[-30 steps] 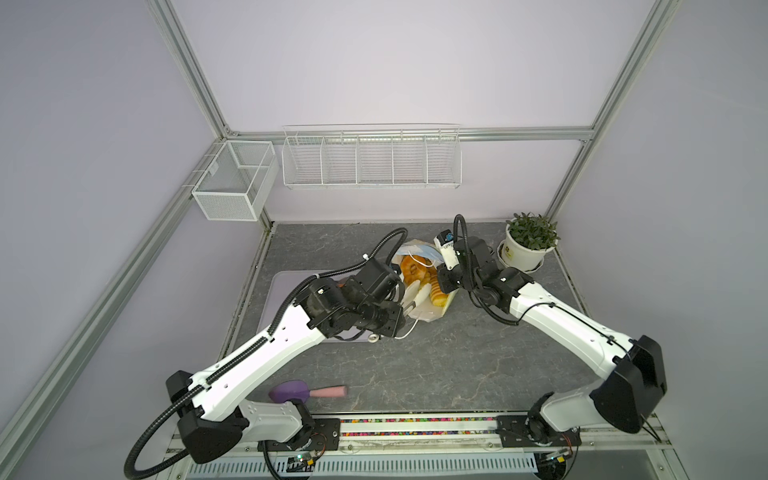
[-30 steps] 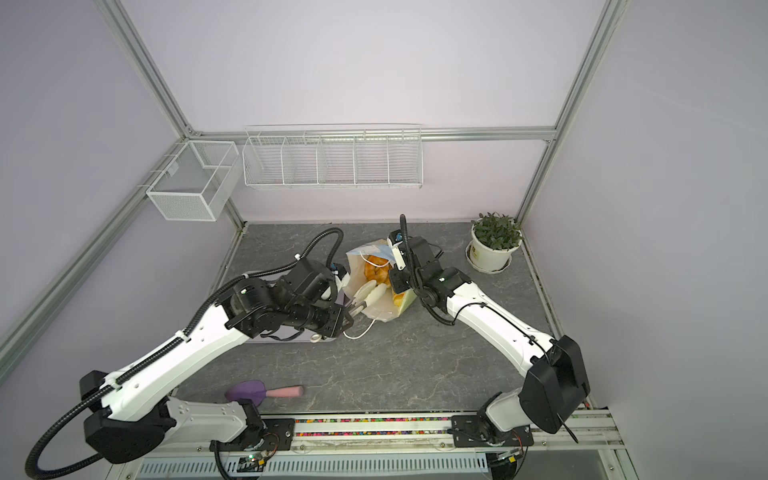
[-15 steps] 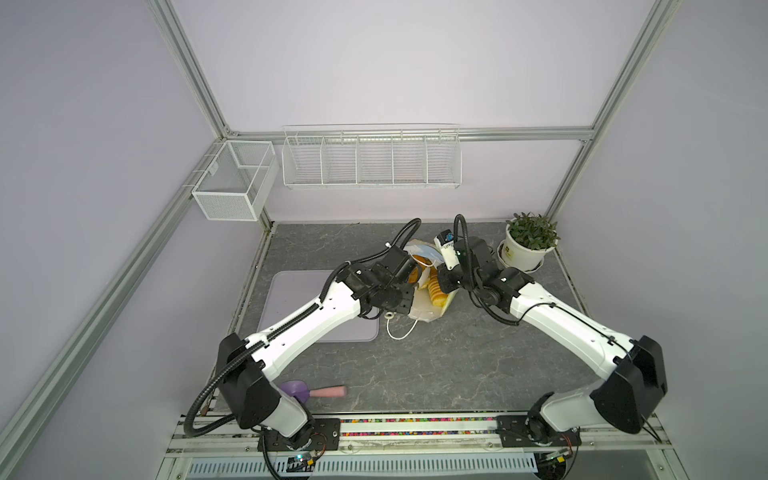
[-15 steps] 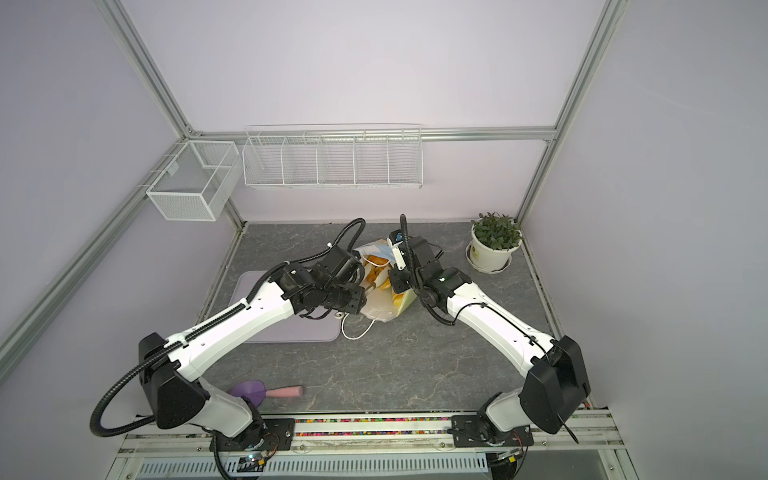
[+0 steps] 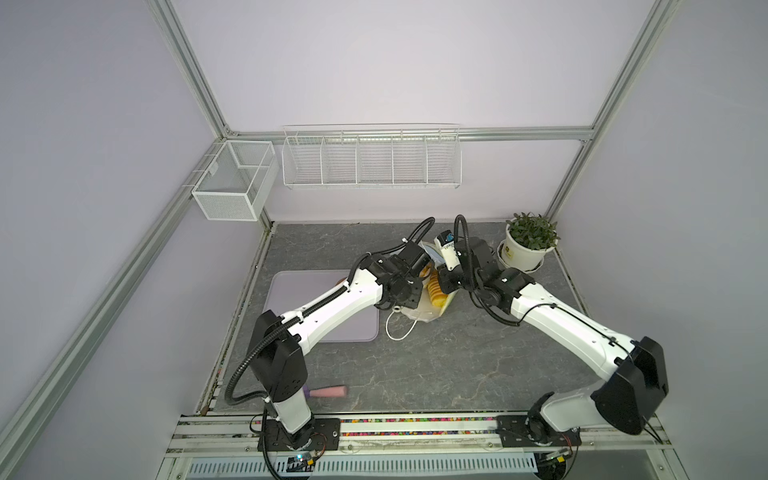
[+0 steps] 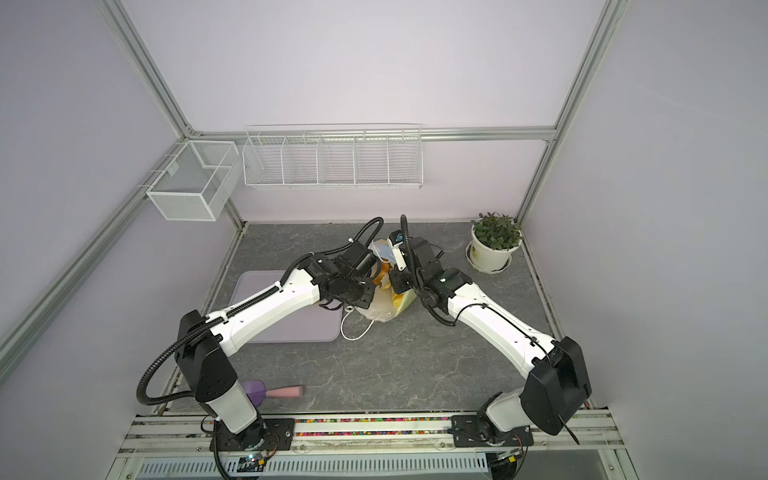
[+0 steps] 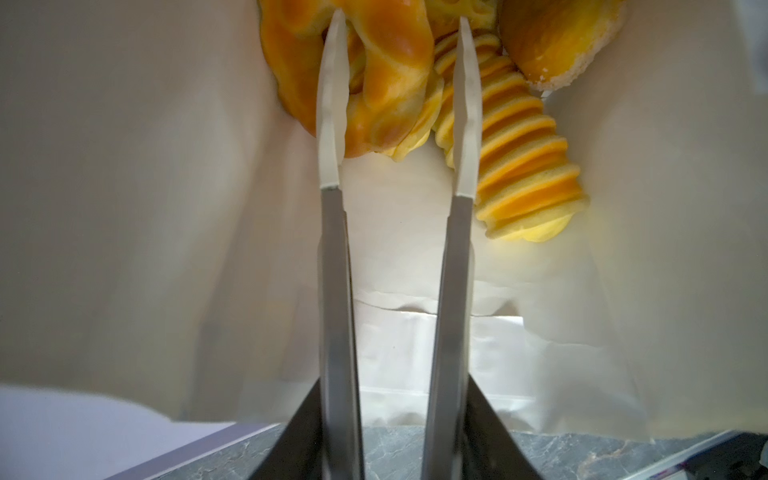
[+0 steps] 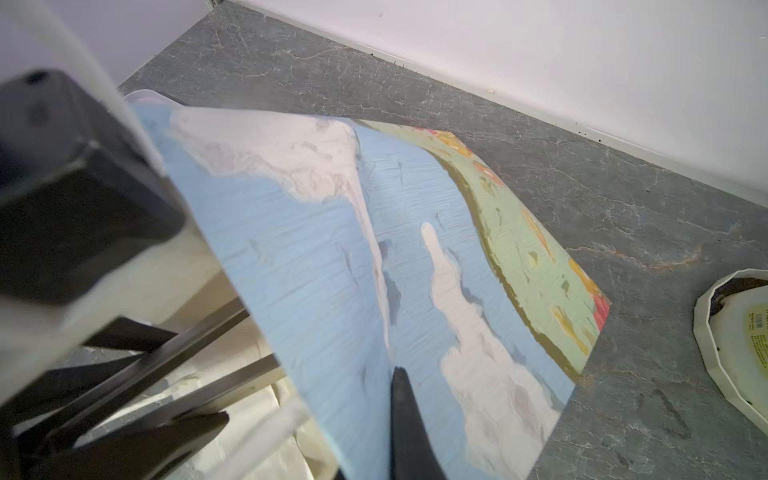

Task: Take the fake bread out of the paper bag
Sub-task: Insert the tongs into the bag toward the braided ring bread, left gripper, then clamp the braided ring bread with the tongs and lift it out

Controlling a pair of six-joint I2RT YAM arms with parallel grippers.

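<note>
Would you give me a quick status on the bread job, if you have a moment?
Right gripper shut on paper bag rim. Left gripper open inside bag, straddling braided ring. Ridged loaf lies against ring.

Grey stone-patterned table [image 5: 415, 374]. In its far right corner, leafy potted plant [image 5: 530, 243] in white pot on a saucer [image 8: 705, 334]. Near left edge, flat lavender mat [image 5: 291, 291]. By front left corner, small scoop [image 6: 270, 392] lying flat, purple head, pink handle. Above far edge, white wire rack [image 5: 372, 160] of five compartments; beside it, over far left corner, white mesh basket [image 5: 232, 187].
</note>
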